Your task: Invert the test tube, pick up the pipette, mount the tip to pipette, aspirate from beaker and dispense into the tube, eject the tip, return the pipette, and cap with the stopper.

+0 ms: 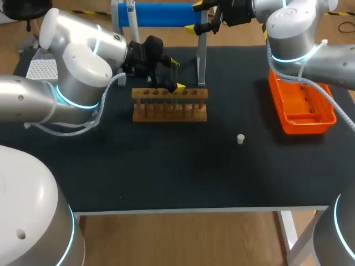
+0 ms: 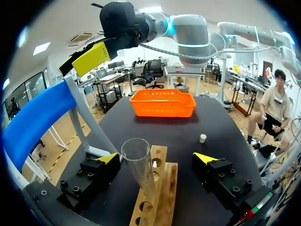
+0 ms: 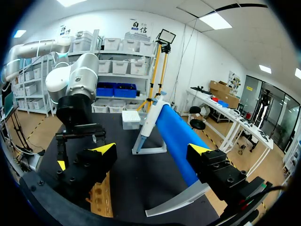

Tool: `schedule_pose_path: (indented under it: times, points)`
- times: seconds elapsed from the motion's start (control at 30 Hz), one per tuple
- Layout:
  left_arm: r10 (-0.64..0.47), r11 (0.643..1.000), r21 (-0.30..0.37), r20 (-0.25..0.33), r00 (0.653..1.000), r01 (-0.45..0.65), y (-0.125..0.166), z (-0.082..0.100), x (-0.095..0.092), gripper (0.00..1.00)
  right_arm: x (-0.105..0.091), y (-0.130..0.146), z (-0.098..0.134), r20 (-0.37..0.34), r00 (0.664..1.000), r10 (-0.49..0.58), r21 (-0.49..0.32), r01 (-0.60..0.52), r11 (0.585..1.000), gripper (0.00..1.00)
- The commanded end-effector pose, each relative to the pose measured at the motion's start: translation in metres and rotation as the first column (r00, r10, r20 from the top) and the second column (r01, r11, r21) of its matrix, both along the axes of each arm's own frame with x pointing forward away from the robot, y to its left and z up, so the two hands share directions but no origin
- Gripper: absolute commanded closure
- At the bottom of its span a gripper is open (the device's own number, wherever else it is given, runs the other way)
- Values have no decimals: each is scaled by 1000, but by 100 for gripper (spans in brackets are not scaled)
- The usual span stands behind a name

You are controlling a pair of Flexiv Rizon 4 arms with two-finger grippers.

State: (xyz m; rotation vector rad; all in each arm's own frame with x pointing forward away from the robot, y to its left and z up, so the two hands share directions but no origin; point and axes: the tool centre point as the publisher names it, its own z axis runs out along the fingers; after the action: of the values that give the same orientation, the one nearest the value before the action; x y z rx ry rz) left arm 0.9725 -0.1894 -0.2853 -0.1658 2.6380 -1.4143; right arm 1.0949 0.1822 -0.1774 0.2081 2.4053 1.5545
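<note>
Left claw low over the wooden rack, fingers spread wide, nothing pinched. Glass tube upright in a rack hole, mouth up, between the fingers, much nearer one than the other. Clear of the far finger; contact w/ the near one, can't tell. All that from the left wrist cam only. From the head cam, tube barely a glint under the claw's black body.

Right claw up at the back by the blue-barred stand, also spread, w/ the blue bar beyond the fingertips, not squeezed. From the head cam, just yellow tips at the bar's end, gap hard to judge.

Small white stopper alone on the black table, out between rack and orange tray, touching neither. In head and left wrist cams, not in the right.

White box past the stand's foot, plain from the right wrist cam, partly behind the left arm from the head cam.
</note>
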Motion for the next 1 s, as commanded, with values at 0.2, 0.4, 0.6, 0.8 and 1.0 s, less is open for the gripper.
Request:
schedule_pose_path:
  times: [0.2,0.4,0.6,0.8,1.0]
  points:
    - [-29,1000,3,0,1000,29,-10,-9,3,0,1,-1,0,-2,1000,2,-1,-2,1000,0]
    - [-53,999,4,-5,999,53,-12,-14,2,0,1,-1,0,-2,1000,2,-1,-2,1000,0]
    - [-67,998,-2,-6,998,67,-15,-16,3,0,1,-1,0,-2,1000,2,-1,-2,1000,0]
    - [-72,997,-6,-4,997,72,-15,-17,6,0,1,-1,0,-2,1000,2,-1,-2,1000,0]
    - [-72,997,-8,1,997,72,-13,-17,10,0,1,-1,0,-2,1000,2,-1,-2,1000,0]
